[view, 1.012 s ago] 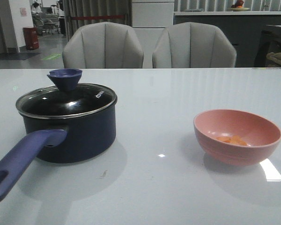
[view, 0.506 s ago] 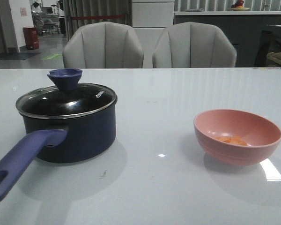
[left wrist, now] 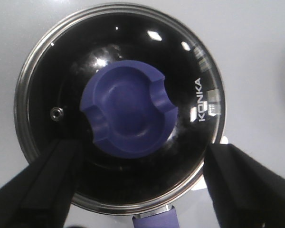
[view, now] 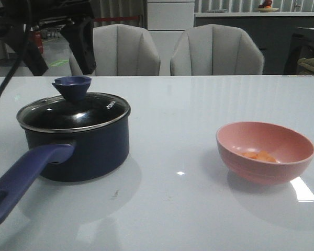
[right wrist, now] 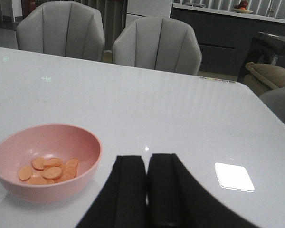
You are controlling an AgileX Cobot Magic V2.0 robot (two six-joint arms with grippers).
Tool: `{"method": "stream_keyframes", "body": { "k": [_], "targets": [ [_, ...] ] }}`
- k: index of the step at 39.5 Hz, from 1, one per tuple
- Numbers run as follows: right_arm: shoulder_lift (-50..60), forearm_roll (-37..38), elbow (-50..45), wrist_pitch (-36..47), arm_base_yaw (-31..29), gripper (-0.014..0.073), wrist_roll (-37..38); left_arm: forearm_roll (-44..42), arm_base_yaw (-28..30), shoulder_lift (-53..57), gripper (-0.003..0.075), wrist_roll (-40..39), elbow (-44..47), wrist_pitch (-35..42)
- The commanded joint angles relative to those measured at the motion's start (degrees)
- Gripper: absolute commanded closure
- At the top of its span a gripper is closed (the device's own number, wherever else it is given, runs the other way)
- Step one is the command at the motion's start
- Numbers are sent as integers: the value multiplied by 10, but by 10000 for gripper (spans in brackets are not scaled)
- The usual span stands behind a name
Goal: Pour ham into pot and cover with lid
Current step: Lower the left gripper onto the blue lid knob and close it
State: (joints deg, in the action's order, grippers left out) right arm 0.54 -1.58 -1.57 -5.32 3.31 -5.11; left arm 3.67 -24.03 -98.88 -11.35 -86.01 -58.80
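The dark navy pot [view: 78,149] stands at the left of the table, its purple-blue handle [view: 21,178] pointing toward the front. The smoked-glass lid [view: 73,112] with its blue knob [view: 72,87] sits on it; the lid [left wrist: 121,109] fills the left wrist view. My left gripper [view: 60,44] hangs open above the knob, one finger to each side, touching nothing. The ham [view: 259,156] lies in the pink bowl [view: 265,151] at the right, also in the right wrist view [right wrist: 46,170]. My right gripper [right wrist: 147,159] is shut and empty, beside the bowl [right wrist: 46,161].
Two grey chairs [view: 167,52] stand behind the table's far edge. A bright light reflection [view: 302,189] lies on the glossy white table [view: 178,125] near the bowl.
My left arm has come into the front view, above the pot's lid. The pot, lid and bowl have not moved.
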Motion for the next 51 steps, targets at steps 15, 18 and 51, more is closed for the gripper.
{"method": "stream_keyframes", "body": {
  "k": [15, 18, 51],
  "targets": [
    [12, 8, 3, 46, -3, 436, -1, -25, -3, -24, 164, -74, -64, 3],
    [12, 8, 3, 46, -3, 436, -1, -19, -4, -33, 164, -74, -80, -4],
    [12, 8, 3, 46, -3, 436, -1, -13, -4, -99, 115, -87, -112, -33]
  ]
}}
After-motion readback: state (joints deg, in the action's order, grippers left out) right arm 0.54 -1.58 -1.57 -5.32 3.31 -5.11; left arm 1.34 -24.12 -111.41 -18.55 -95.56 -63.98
